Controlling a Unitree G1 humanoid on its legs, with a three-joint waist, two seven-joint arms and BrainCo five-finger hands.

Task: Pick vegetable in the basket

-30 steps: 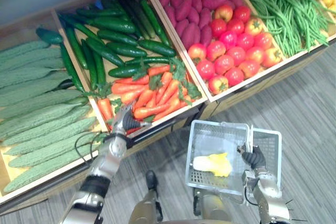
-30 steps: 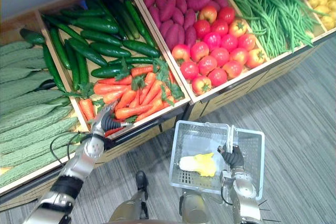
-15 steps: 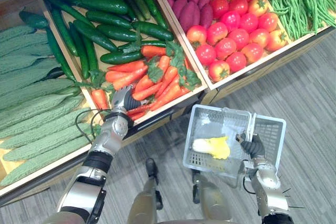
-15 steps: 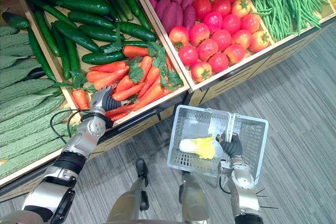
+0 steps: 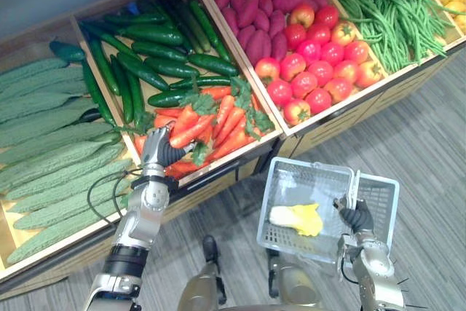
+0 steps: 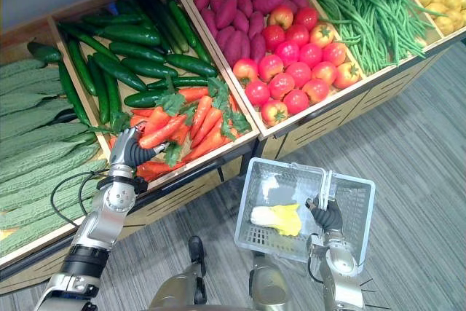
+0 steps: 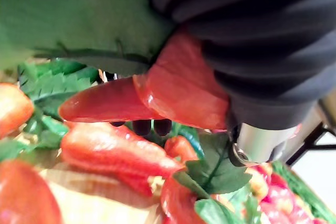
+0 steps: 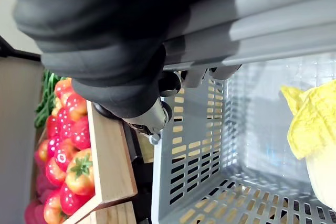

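Bunch of carrots gripped in left hand (image 5: pixel 156 152) at front edge of its crate (image 5: pixel 237 159); I'd lift clear of leaves (image 5: pixel 250 120), right hand (image 5: pixel 357 217) clenched on basket (image 5: pixel 291 169) handle, keep it level.

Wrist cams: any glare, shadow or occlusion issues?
Left wrist view: the left hand's dark cover blocks much; thin glare lines on the glossy orange carrots it grips. Right wrist view: the shadowed right hand, curled on the grey handle, blocks much; grey slotted plastic basket evenly lit.
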